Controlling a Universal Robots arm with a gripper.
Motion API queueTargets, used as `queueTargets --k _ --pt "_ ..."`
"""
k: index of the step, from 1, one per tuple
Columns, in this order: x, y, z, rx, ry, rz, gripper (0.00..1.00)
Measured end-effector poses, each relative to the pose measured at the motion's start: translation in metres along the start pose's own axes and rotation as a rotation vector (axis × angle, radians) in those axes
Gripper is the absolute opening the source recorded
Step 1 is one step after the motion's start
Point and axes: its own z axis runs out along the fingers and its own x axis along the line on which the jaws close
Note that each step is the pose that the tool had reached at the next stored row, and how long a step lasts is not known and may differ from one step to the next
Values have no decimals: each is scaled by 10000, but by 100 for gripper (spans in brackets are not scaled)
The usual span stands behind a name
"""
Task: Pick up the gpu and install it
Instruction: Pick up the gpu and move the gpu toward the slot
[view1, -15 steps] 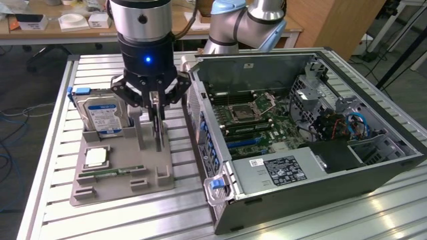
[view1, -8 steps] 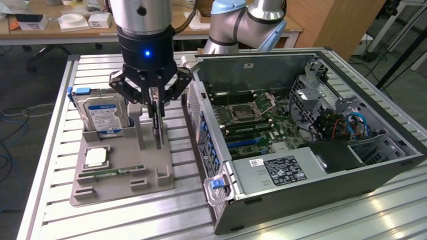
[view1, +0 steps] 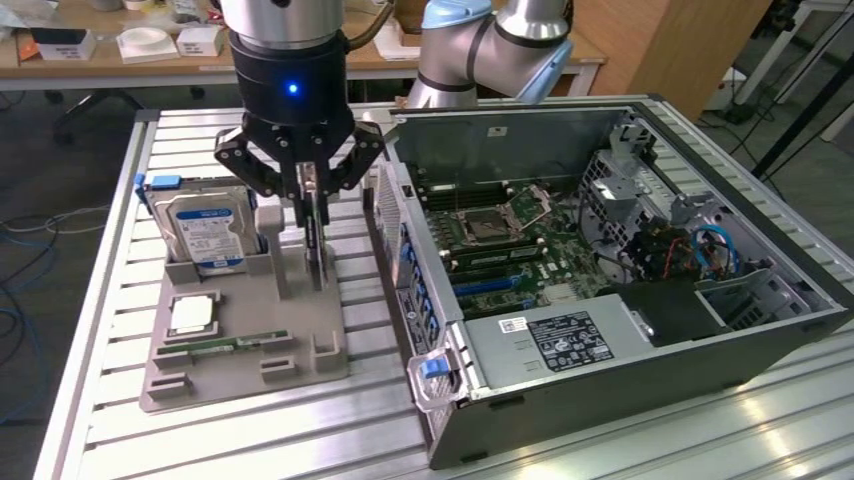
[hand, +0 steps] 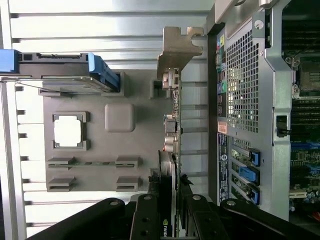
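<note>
The gpu (view1: 318, 250) is held in the air above the grey tray (view1: 300, 320), your jaws clamped on it; not yet installed in the case (view1: 534, 130).

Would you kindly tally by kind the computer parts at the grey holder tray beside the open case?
Boxy silver hard drive with blue label: 1
Square silver processor chip: 1
Narrow green memory stick: 1
Thin black graphics card: 1
Total: 4

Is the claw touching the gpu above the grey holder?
Touching. In the wrist view the claw pinches the gpu, fingers flat against both faces, no gap.
</note>
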Motion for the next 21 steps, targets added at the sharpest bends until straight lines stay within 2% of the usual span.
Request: queueTargets --k 5,10,12,18,21 --pt "-1 0 -2 7 7 0 26" --pt "-10 1 -22 26 94 1 26" --pt "-20 1 -35 30 154 -1 26" --pt "-76 5 -56 47 418 3 26" --pt "-77 6 -84 48 449 5 26"
